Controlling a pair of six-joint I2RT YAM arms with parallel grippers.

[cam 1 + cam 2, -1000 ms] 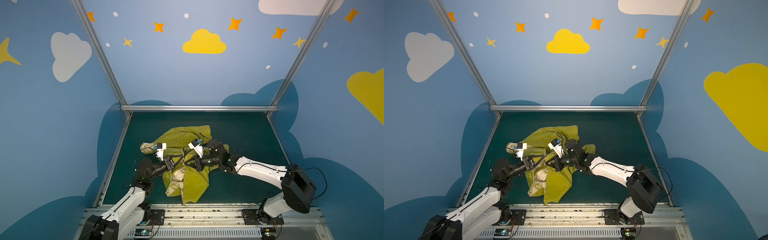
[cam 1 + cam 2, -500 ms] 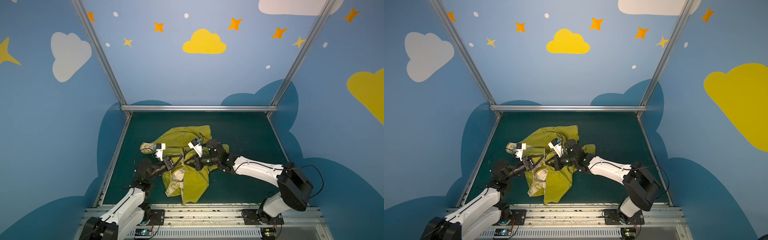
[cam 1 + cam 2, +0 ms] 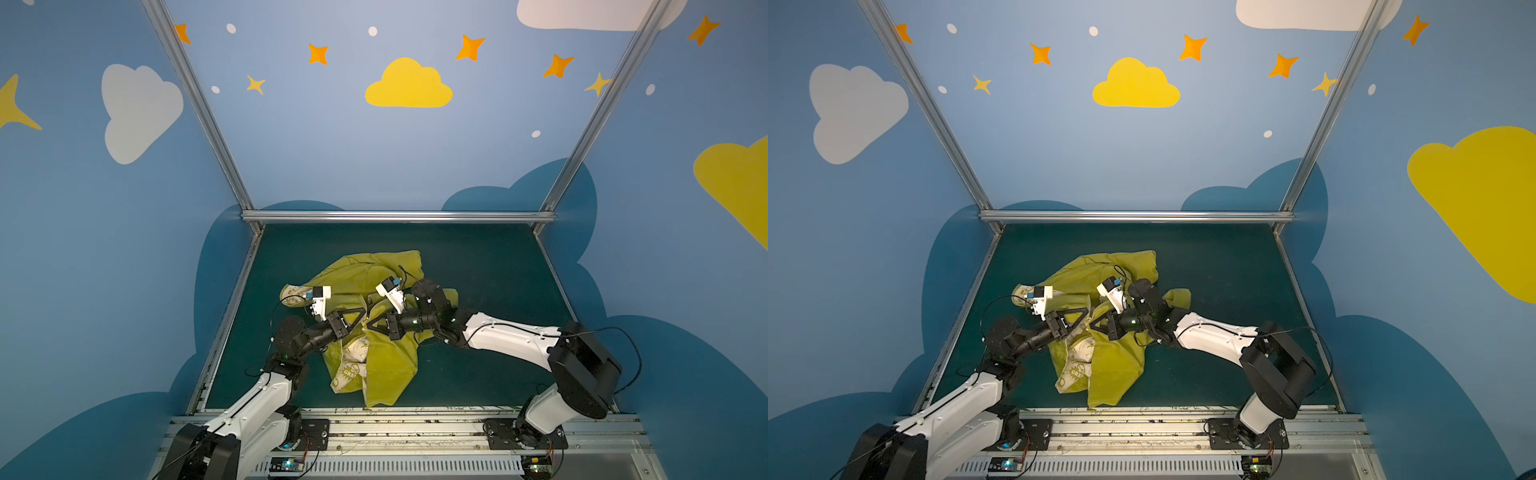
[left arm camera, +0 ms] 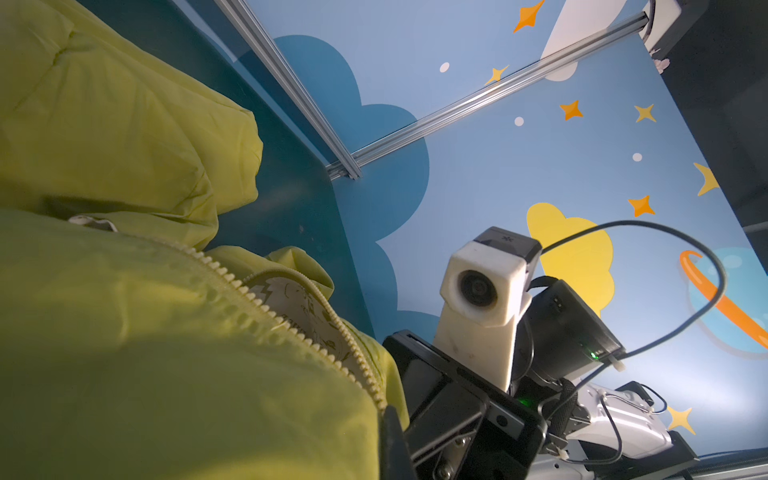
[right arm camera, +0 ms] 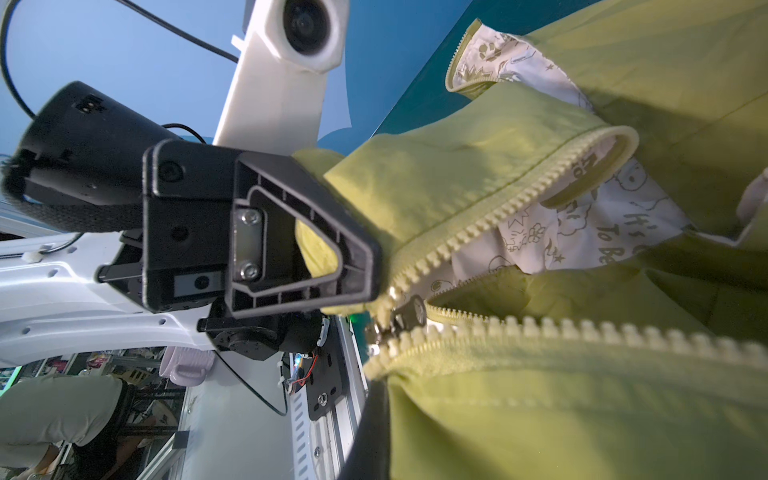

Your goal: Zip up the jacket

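The jacket (image 3: 386, 361) (image 3: 1113, 368) lies crumpled on the dark green table mat (image 3: 478, 270), covering the mat's middle and trailing toward 6 o'clock, where its hem nearly reaches the front rail; a rounded yellow fold sticks out at 3 o'clock. Its front is not zipped: the two rows of zipper teeth (image 5: 498, 216) spread apart into a V and the cream printed lining (image 5: 582, 232) shows between them, with the metal slider (image 5: 409, 311) at the point of the V. The left arm comes in from 7 o'clock and the right arm from 4 o'clock, and the two tips meet almost nose to nose over the jacket's middle in both top views. The left gripper (image 3: 363, 312) (image 3: 1086, 311) (image 5: 365, 286) has its jaws together, pinching yellow fabric just beside the slider (the cloth bunches through its open finger frame). The right gripper (image 3: 370, 323) (image 3: 1093, 326) is also closed, and jacket fabric beside the other tooth row drapes right against its dark finger (image 5: 370, 419); it appears clamped on that cloth.
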